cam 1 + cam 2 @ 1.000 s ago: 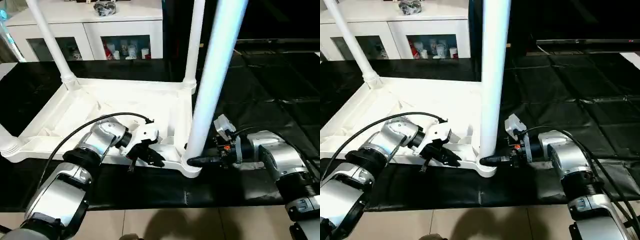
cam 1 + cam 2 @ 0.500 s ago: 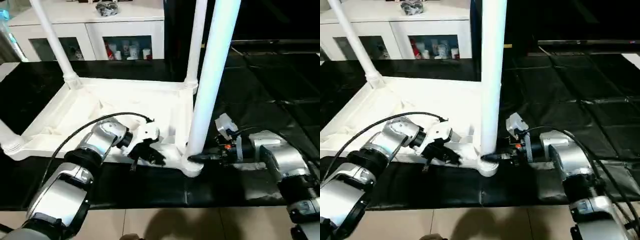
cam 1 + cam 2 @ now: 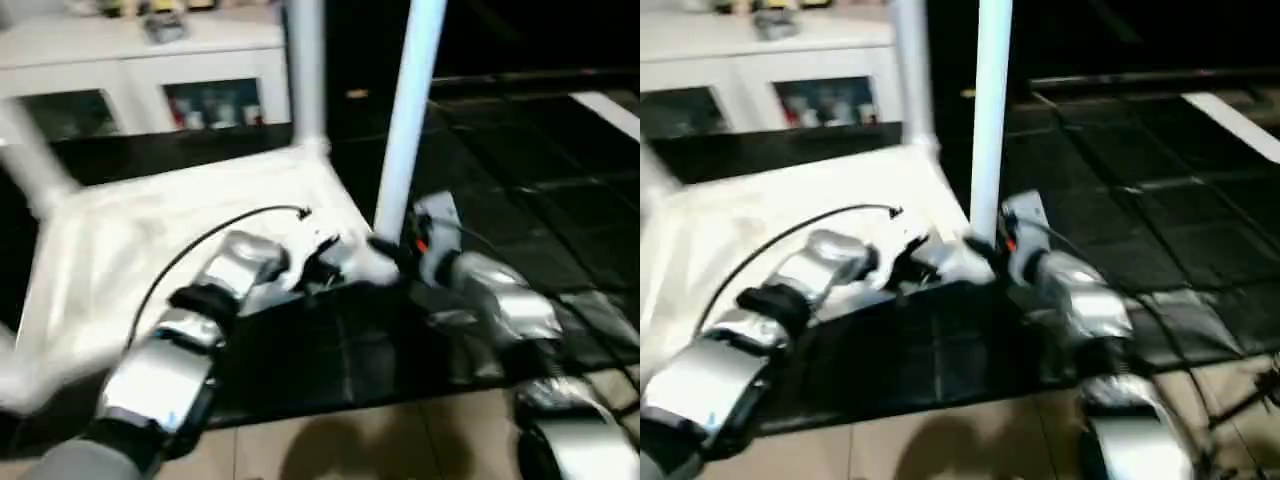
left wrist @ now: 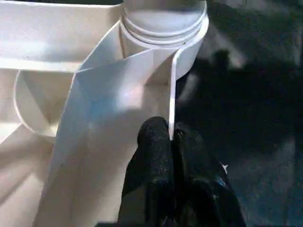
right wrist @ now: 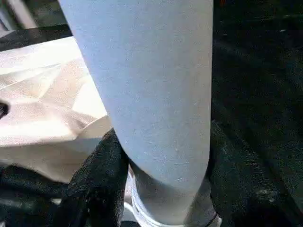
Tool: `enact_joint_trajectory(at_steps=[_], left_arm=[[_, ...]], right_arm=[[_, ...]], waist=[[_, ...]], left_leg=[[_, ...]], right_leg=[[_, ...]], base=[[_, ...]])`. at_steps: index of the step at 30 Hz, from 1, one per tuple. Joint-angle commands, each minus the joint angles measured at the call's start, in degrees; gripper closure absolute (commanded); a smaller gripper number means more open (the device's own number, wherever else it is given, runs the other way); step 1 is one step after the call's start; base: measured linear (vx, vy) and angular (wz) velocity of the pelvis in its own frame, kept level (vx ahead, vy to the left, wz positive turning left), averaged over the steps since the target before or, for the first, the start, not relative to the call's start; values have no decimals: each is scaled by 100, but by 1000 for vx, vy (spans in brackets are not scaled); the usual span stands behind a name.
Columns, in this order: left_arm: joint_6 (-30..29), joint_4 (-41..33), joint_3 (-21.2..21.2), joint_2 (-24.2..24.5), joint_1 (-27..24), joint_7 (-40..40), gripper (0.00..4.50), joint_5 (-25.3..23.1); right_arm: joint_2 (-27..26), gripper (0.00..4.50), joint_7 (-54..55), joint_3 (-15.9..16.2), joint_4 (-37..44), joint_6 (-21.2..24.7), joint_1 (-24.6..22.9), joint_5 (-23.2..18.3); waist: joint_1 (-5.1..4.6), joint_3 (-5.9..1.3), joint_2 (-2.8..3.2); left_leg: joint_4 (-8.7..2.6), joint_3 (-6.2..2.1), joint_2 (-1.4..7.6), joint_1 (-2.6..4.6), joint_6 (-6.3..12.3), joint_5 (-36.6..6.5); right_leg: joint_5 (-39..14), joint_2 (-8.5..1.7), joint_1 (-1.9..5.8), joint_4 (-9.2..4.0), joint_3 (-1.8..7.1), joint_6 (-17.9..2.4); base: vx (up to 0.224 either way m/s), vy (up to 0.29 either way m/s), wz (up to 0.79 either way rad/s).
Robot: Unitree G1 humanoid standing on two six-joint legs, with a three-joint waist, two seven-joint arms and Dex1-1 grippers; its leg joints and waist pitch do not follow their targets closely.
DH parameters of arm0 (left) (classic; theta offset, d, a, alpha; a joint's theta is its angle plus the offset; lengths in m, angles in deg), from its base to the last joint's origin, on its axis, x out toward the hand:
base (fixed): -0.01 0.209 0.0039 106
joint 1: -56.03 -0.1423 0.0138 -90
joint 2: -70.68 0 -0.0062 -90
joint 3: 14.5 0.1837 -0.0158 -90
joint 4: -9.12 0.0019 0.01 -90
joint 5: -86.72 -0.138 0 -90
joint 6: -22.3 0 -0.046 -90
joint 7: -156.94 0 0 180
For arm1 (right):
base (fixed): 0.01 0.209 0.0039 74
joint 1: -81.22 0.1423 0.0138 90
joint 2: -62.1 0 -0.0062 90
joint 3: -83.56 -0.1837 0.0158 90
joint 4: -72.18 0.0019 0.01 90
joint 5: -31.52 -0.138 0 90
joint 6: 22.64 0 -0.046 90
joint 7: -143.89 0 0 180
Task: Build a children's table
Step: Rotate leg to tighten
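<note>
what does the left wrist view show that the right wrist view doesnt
Left wrist view: the left gripper shut on the thin rim of the tabletop, with the round corner socket just beyond.

Right wrist view: the right gripper with a finger on each side of the leg, near its base.

Both: the white tabletop on the black mat.

**Count of what stands on the black mat**

One white table top (image 3: 170, 240) lies upside down on one black mat (image 3: 520, 200). Four legs show standing in its corner sockets: one near leg (image 3: 405, 120), one far leg (image 3: 305, 70), two blurred legs (image 3: 30, 165). Two grippers meet at the near corner: left gripper (image 4: 171, 142), right gripper (image 5: 161, 161). One white cabinet (image 3: 130, 70) stands behind.
</note>
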Motion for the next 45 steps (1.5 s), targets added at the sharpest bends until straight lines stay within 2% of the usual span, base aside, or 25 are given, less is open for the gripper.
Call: enact_joint_trajectory(at_steps=[1,2,4,5,6,9,10,11,12,13,15,17,18,19,22,23,25,31,35,36,37,38,42,45], left_arm=[[156,-240,-126,-492,354,-44,450,384],[165,-255,-131,-513,354,-36,450,383],[174,-266,-130,-522,346,-7,450,353],[172,-273,-133,-522,337,1,450,328],[224,-281,-90,-485,308,30,450,262],[426,-298,70,-322,198,131,450,84],[445,-305,87,-296,179,151,450,70],[478,-317,108,-253,150,195,450,51],[637,-354,168,-140,75,321,450,-9],[741,-403,217,19,-23,523,450,-49],[778,-421,229,68,-54,590,450,-56],[852,-469,254,174,-122,788,450,-56],[943,-517,301,271,-182,986,450,-66],[1047,-583,354,379,-255,1240,450,-62],[1323,-750,466,607,-438,1916,450,20],[1351,-785,468,637,-470,2063,450,62],[1375,-835,487,678,-507,2231,450,101],[1669,-1058,742,1013,-690,3153,450,77],[1801,-1195,916,1170,-775,3650,450,61],[1828,-1219,950,1191,-790,3720,450,47],[1858,-1228,977,1201,-802,3764,450,30],[1897,-1245,1009,1211,-815,3820,450,11],[1947,-1290,1066,1213,-840,3896,450,-11],[1952,-1299,1068,1202,-830,3915,450,-2]], right_arm=[[-754,211,-229,320,-419,201,10,-211],[-798,190,-198,280,-474,145,55,-217],[-831,176,-141,238,-565,73,107,-169],[-837,169,-112,230,-612,32,128,-130],[-806,148,-109,249,-637,-28,120,-74],[-638,125,-174,333,-634,-271,37,51],[-611,118,-179,330,-635,-307,27,47],[-560,118,-230,324,-616,-346,6,34],[-406,89,-419,347,-556,-493,-47,77],[-198,89,-706,278,-451,-590,-107,40],[-133,80,-808,253,-408,-610,-126,16],[6,64,-1088,198,-325,-671,-163,-57],[152,46,-1395,225,-219,-717,-216,-99],[336,41,-1751,290,-91,-750,-288,-126],[846,31,-2674,528,178,-889,-480,-123],[937,21,-2858,558,226,-881,-513,-145],[1033,3,-3038,587,272,-859,-542,-162],[1642,3,-4483,876,739,-718,-777,-390],[1825,3,-5113,1040,912,-624,-836,-544],[1837,19,-5192,1065,923,-637,-838,-548],[1837,30,-5236,1087,921,-645,-836,-539],[1828,30,-5303,1125,921,-655,-834,-522],[1768,61,-5405,1253,910,-676,-823,-489],[1744,101,-5485,1338,942,-643,-817,-491]], waist=[[71,-427,-79],[86,-434,-105],[76,-429,-94],[81,-422,-84],[80,-421,-83],[82,-412,-73],[85,-414,-45],[83,-417,-61],[99,-420,-64],[111,-428,-49],[126,-429,-52],[148,-420,-50],[184,-423,-56],[183,-418,-55],[298,-433,-58],[337,-427,-76],[383,-428,-70],[509,-423,-65],[535,-424,-68],[539,-429,-63],[540,-426,-96],[553,-424,-74],[558,-418,-80],[562,-423,-84]], left_leg=[[-331,-71,126,4,561,-883],[-333,-73,137,-6,606,-814],[-340,-75,146,-11,655,-812],[-345,-72,153,12,648,-866],[-345,-72,155,12,628,-904],[-356,-70,161,24,599,-1000],[-355,-73,163,28,595,-1007],[-357,-71,165,28,592,-1023],[-356,-74,164,14,611,-1002],[-349,-71,170,14,640,-973],[-343,-60,184,11,689,-935],[-347,-58,186,16,685,-982],[-348,-61,189,27,674,-1036],[-344,-45,191,21,695,-1042],[-346,-53,220,32,715,-987],[-342,-44,223,38,722,-1007],[-347,-48,235,41,685,-1003],[-354,-48,243,62,638,-1089],[-367,-61,264,57,623,-1079],[-363,-61,261,59,606,-1090],[-368,-57,263,63,598,-1088],[-367,-60,263,68,567,-1101],[-374,-63,267,70,507,-1102],[-367,-63,259,54,520,-1035]], right_leg=[[-1753,-402,375,-464,304,-867],[-1615,-411,383,-431,312,-925],[-1490,-406,385,-415,317,-980],[-1520,-403,367,-427,312,-1003],[-1517,-409,373,-419,318,-1025],[-1574,-412,368,-435,325,-1004],[-1559,-411,368,-431,328,-1009],[-1516,-408,373,-427,329,-1017],[-1448,-415,388,-417,329,-1031],[-1361,-417,389,-398,334,-1055],[-1233,-409,383,-384,340,-1100],[-1329,-405,378,-394,328,-1093],[-1439,-411,388,-405,323,-1041],[-1445,-405,377,-404,335,-1037],[-1370,-418,365,-383,343,-1041],[-1418,-416,357,-382,352,-1020],[-1480,-425,349,-377,357,-1018],[-1597,-415,330,-390,374,-970],[-1586,-430,332,-380,377,-972],[-1590,-429,327,-378,376,-987],[-1614,-428,323,-384,376,-979],[-1691,-438,317,-384,376,-978],[-1811,-435,313,-396,375,-935],[-1766,-437,324,-388,375,-922]], base=[[0,0,0],[0,0,0],[0,0,0],[0,0,0],[0,0,0],[0,0,0],[0,0,0],[0,0,0],[0,0,0],[0,0,0],[0,0,0],[0,0,0],[0,0,0],[0,0,0],[0,0,0],[0,0,0],[0,0,0],[0,0,0],[0,0,0],[0,0,0],[0,0,0],[0,0,0],[0,0,0],[0,0,0]])
